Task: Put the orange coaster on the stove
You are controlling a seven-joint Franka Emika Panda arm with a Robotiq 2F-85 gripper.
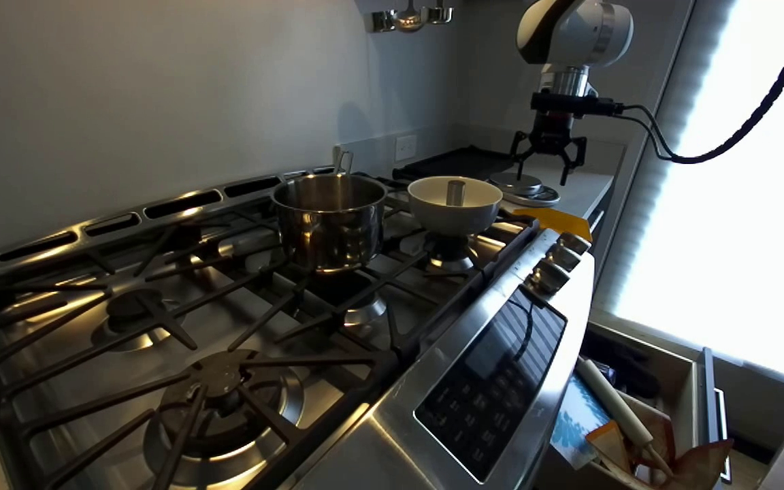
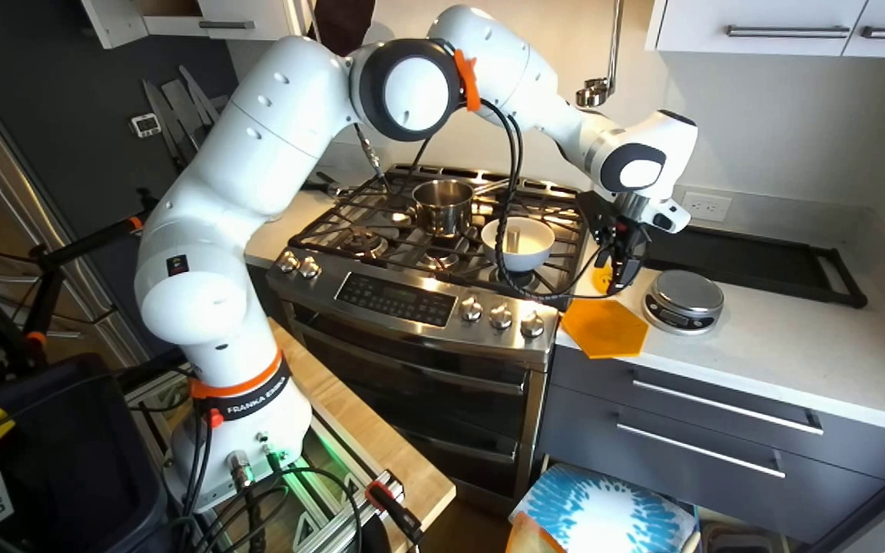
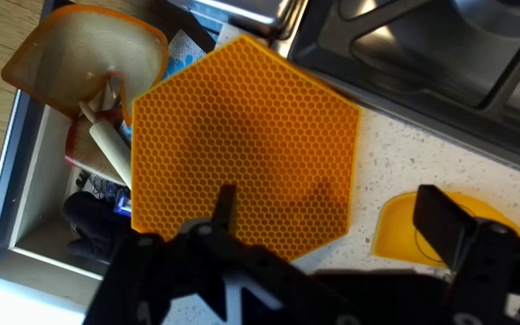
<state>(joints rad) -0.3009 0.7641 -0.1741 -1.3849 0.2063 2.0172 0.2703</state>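
Past the near edge of the counter (image 2: 784, 357), right of the stove (image 2: 412, 299), juts the coaster (image 2: 605, 329); clear above its far side hangs the gripper (image 1: 542, 178), spread wide, empty.

1. Orange coaster (image 3: 246, 131): showing a thin hexagonal outline filled with honeycomb cells, edged in brighter orange.
2. Lying flat on the pale speckled counter (image 2: 780, 353), overhanging its front edge.
3. Running one side close alongside the stove (image 1: 365, 442), with contact unclear.
4. Stove: showing stainless steel, black grates, several burners, and front knobs flanking a dark control panel.
5. Sitting level, bordering the same counter.
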